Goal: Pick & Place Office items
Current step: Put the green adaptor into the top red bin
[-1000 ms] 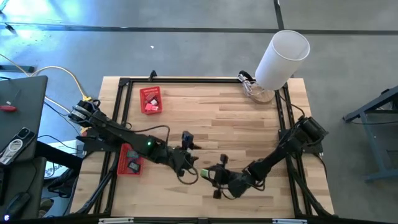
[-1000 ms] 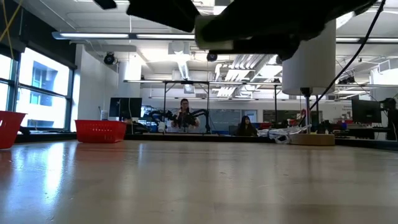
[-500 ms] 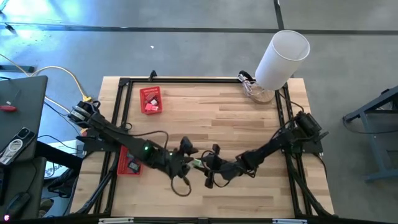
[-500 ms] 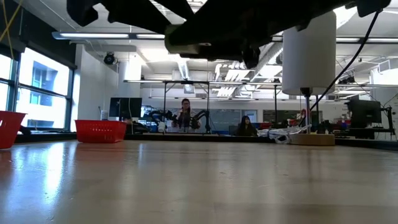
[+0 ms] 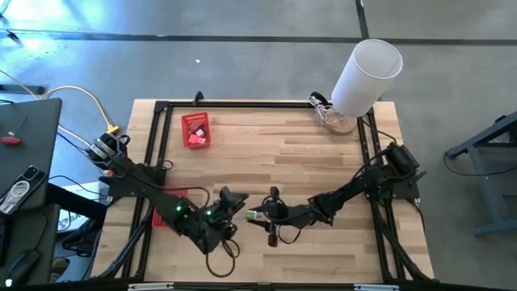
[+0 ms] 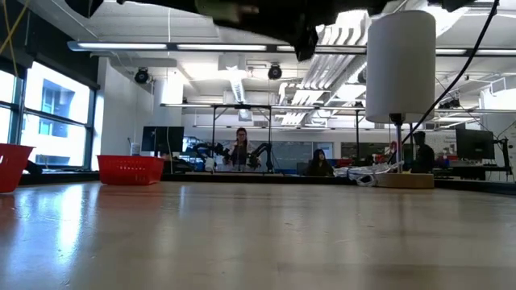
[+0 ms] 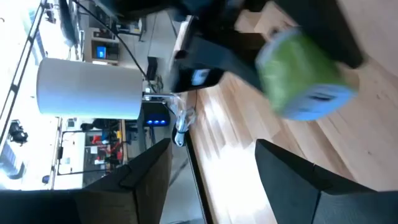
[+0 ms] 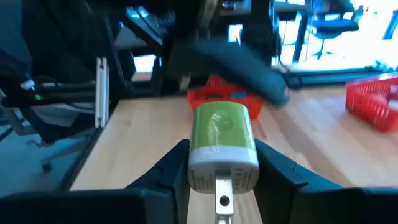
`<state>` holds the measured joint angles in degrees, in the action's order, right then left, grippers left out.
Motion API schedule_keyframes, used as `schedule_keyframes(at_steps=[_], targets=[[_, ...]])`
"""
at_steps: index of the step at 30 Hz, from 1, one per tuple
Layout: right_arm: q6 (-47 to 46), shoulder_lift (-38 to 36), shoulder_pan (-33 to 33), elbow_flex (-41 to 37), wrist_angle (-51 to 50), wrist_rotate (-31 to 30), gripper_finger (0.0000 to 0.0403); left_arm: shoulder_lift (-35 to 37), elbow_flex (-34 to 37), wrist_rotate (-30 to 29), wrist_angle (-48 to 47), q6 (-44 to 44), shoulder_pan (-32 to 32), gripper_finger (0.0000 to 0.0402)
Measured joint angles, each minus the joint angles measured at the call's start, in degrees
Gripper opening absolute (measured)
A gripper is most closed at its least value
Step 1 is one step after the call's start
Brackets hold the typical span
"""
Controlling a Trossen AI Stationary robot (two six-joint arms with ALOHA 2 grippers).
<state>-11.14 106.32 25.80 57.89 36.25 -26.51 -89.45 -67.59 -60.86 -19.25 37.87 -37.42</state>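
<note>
Green-and-white stubby plug-like piece [image 8: 222,144] pinched in right gripper [image 5: 257,217], lower middle of frame, above table. Left gripper [image 5: 229,202] just beside, spread, empty. Red mesh baskets [image 5: 195,130] hold few pieces; drop-off left.

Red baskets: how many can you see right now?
2: one red basket at the table's far left; another basket at the left edge, partly hidden under the left arm.

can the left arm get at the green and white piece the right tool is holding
Probably yes. The right tool is shut on the green and white piece, held up above the table, and the open left tool faces it from close by, with nothing between them.
</note>
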Motion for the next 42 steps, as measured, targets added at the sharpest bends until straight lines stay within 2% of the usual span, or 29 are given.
schedule_keyframes(at_steps=[12,21,24,28,33,38,42], targets=[[7.0,-5.2,0.6,0.0,0.0,2.2,0.012,0.0,0.0,-0.5,0.0,-12.2,0.0,0.0222],[5.8,-5.7,-0.9,0.0,0.0,2.3,0.012,0.0,0.0,5.6,0.7,-6.2,2.1,0.0222],[3.6,-5.7,-1.6,0.0,-0.5,2.2,0.012,0.0,0.0,4.9,3.1,-5.5,2.2,0.0222],[1.2,-5.7,-2.5,0.0,-0.8,1.5,0.012,0.0,0.0,1.1,6.2,-1.8,2.0,0.0222],[-0.8,-5.7,-3.9,0.0,-0.9,1.5,0.012,0.0,0.0,3.0,7.2,-0.3,2.0,0.0222],[-1.3,-5.7,-4.8,0.0,-0.8,1.6,0.012,-0.4,0.0,1.9,7.4,-0.1,2.1,0.0222],[-1.3,-5.7,-5.0,0.0,-0.7,1.3,0.012,-0.4,0.0,1.9,7.4,-0.2,2.5,0.0206]])
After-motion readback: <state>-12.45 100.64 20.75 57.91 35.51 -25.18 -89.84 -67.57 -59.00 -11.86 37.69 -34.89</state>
